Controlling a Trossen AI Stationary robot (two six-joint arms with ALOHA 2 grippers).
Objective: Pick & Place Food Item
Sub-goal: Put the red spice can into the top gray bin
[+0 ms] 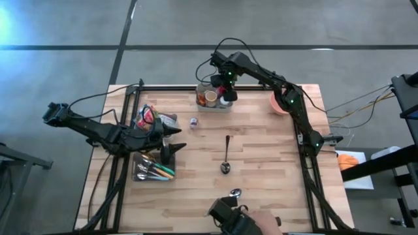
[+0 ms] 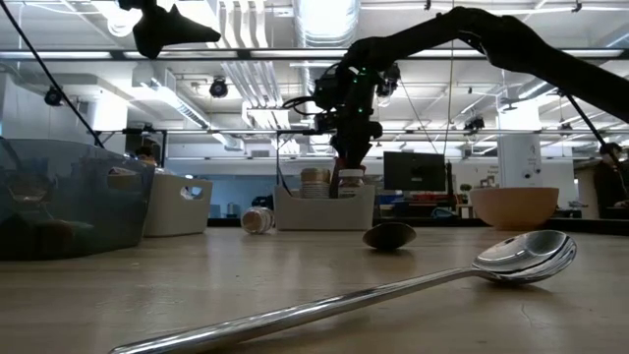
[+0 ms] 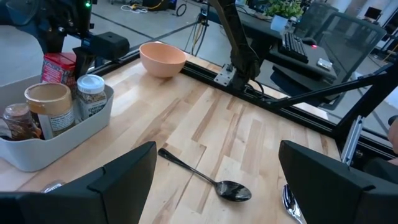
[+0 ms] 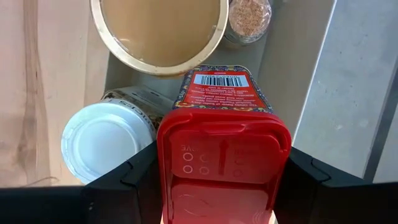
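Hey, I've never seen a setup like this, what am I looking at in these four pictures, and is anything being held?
Two dark robot arms work at a wooden table. One picture looks straight down, one looks level across the tabletop, and one comes from each arm's wrist. The right gripper is closed around a red-lidded spice tin standing in a grey caddy with a white-lidded jar and a tan-lidded tub. The left gripper hangs open, holding nothing. A metal spoon lies mid-table, a peach bowl sits at the far corner, and a cutlery tray sits beside the left arm.

Dark jointed arms, black cables, green lights
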